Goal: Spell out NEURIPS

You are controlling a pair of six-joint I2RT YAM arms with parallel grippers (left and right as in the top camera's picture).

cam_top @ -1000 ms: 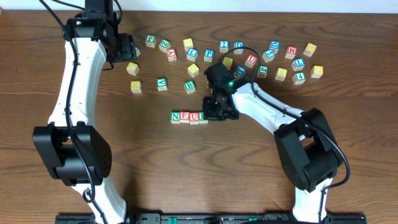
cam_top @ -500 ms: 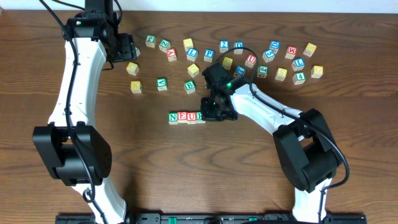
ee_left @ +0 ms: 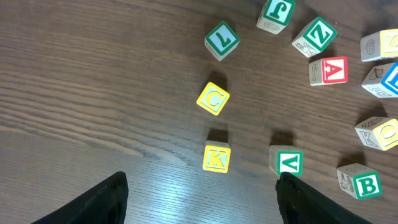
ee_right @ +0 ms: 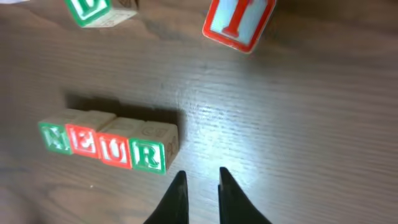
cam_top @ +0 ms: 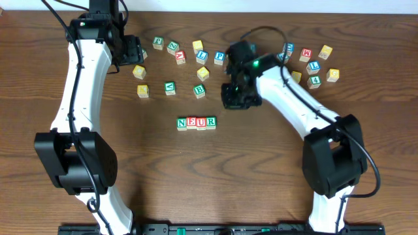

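A row of four blocks reading N, E, U, R [cam_top: 196, 123] lies at the table's middle; it also shows in the right wrist view [ee_right: 106, 146]. My right gripper [cam_top: 234, 100] hangs above and to the right of the row's R end, clear of it. In its wrist view the fingers [ee_right: 200, 186] are nearly together with nothing between them. A red-edged block with a red letter like I or T [ee_right: 239, 22] lies beyond. My left gripper [cam_top: 134, 52] is at the back left, open and empty [ee_left: 202, 186], over bare wood in front of a yellow K block [ee_left: 216, 157].
Several loose letter blocks are scattered along the back of the table [cam_top: 261, 59]. Near the left gripper are a yellow C [ee_left: 212, 99], a green V [ee_left: 288, 163], a green B [ee_left: 367, 185] and a red A [ee_left: 328, 70].
My right gripper has drawn back from the R end of the row, up and to the right. The row shifted slightly left first and now reads NEUR unobstructed. The left arm is still.
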